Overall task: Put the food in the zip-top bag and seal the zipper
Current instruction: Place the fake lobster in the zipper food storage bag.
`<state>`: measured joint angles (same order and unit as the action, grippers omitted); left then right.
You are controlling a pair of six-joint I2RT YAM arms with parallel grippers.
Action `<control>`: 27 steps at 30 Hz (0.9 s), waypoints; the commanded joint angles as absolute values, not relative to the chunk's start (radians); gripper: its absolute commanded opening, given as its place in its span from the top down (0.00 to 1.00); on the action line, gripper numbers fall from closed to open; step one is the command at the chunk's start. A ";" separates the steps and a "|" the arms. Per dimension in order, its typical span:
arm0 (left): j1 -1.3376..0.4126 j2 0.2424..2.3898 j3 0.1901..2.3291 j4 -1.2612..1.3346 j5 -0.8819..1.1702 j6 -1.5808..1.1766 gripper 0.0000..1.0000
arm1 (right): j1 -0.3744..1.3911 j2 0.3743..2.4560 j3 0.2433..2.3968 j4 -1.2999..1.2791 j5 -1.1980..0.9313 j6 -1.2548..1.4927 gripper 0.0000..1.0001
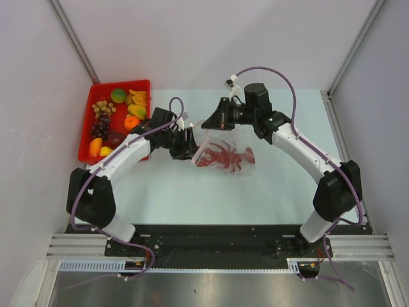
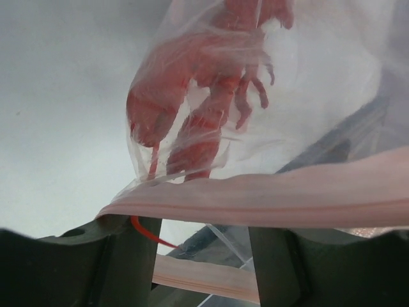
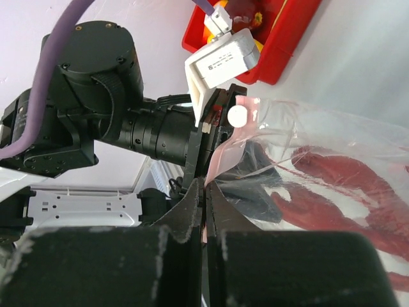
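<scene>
Zip-top bag (image 1: 241,142): at the centre of the top view, on the pale table (image 1: 275,185), between the two claws. Its mouth end is raised toward the upper left, and the body trails down to the right. A red lobster-shaped toy (image 1: 225,157) is inside the bag, below the mouth.

Right claw (image 3: 204,192): clenched. In its own wrist view the fingers are pressed together on the bag's mouth edge, with a thin pink line of the zipper (image 2: 287,192) caught between them. In the top view this claw is at the bag's upper left corner.

Left claw (image 2: 203,230): released, fingers standing well apart. In its own wrist view one lip of the zipper runs across just beyond the fingertips. A second pink lip crosses lower down, in the gap between the fingers. It cannot be told whether either finger touches the strip. The toy in the bag hangs beyond and above this claw in that frame. In the top view this claw is at the bag's left side, just beside the right claw.

Food (image 1: 102,125): fruits and vegetables in the red tray (image 1: 85,128) at the upper left of the top view, left of the left arm and apart from both claws.

Mouth of the bag: lips apart, not sealed.
</scene>
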<state>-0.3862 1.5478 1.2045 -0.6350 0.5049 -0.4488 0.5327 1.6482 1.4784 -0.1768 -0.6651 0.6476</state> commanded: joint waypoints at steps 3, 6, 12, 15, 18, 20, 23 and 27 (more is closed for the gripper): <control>-0.385 1.543 1.201 -0.494 0.548 -0.541 0.51 | 0.540 1.638 1.477 -0.022 -0.687 0.704 1.00; -0.387 1.551 1.197 -0.460 0.583 -0.552 0.63 | 0.541 1.644 1.477 -0.017 -0.689 0.709 1.00; -0.417 1.575 1.259 -0.526 0.534 -0.465 0.75 | 0.543 1.652 1.477 -0.009 -0.684 0.726 1.00; -0.434 1.563 1.258 -0.517 0.517 -0.454 0.65 | 0.543 1.661 1.477 -0.009 -0.692 0.744 1.00; -0.437 1.580 1.258 -0.520 0.514 -0.475 0.54 | 0.543 1.667 1.476 0.044 -0.703 0.773 1.00; -0.437 1.603 1.258 -0.511 0.525 -0.503 0.54 | 0.542 1.672 1.476 0.055 -0.704 0.784 1.00; -0.434 1.620 1.266 -0.496 0.531 -0.529 0.75 | 0.538 1.678 1.476 0.064 -0.715 0.796 1.00; -0.405 1.592 1.270 -0.454 0.540 -0.545 1.00 | 0.517 1.664 1.476 0.014 -0.713 0.773 1.00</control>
